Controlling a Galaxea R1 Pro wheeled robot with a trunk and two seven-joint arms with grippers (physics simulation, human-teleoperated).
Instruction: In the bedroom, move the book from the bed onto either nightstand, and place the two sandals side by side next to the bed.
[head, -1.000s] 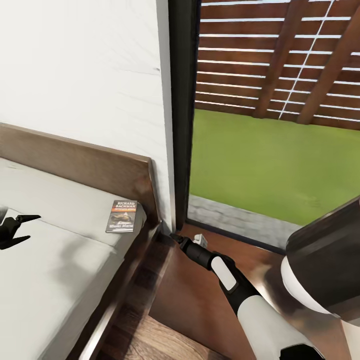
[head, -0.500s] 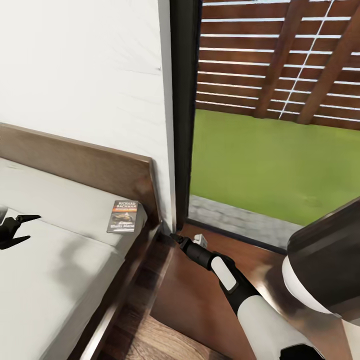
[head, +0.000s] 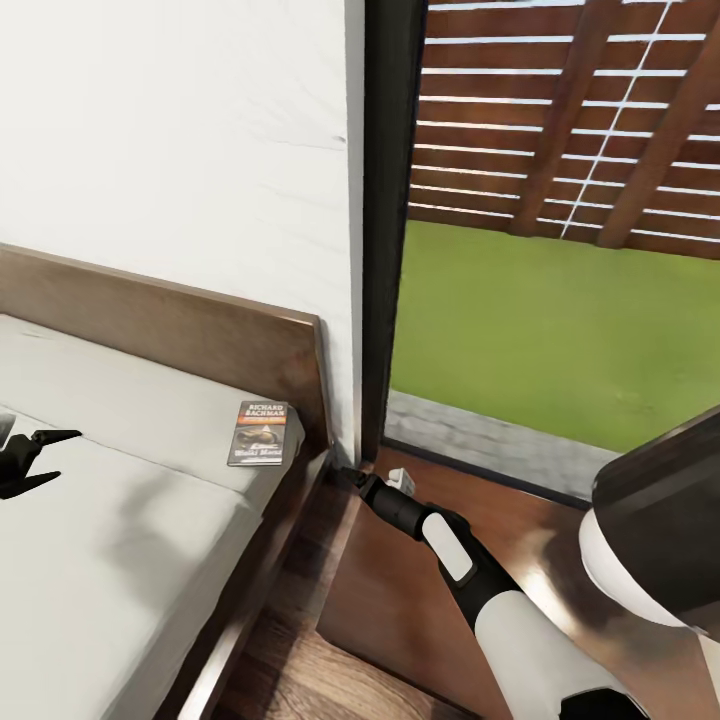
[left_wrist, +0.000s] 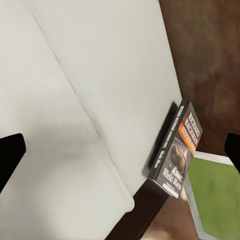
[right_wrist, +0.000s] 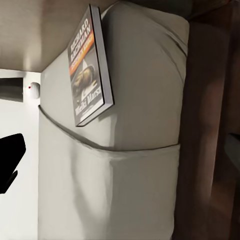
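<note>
The book (head: 262, 433) lies flat on the grey mattress of the bed (head: 130, 560), in the corner by the headboard (head: 170, 325). In the wrist views the book (left_wrist: 179, 150) (right_wrist: 89, 72) sits at the mattress edge. My left gripper (head: 60, 456) hovers open over the mattress, well to the left of the book, with nothing between its fingers (left_wrist: 11, 152). My right gripper (head: 347, 474) reaches over the nightstand (head: 400, 610) toward the bed's corner, a little right of the book. One of its fingers (right_wrist: 10, 160) shows far off centre, so it is open. The sandals are out of view.
A white wall stands behind the headboard. A black window frame (head: 390, 230) rises just right of the bed corner, with grass and a slatted fence beyond. A small white object (head: 401, 478) sits at the back of the nightstand. Wood floor shows between bed and nightstand.
The whole picture has shifted a little to the right, so the camera has moved. Both grippers keep their poses and the book lies where it was.
</note>
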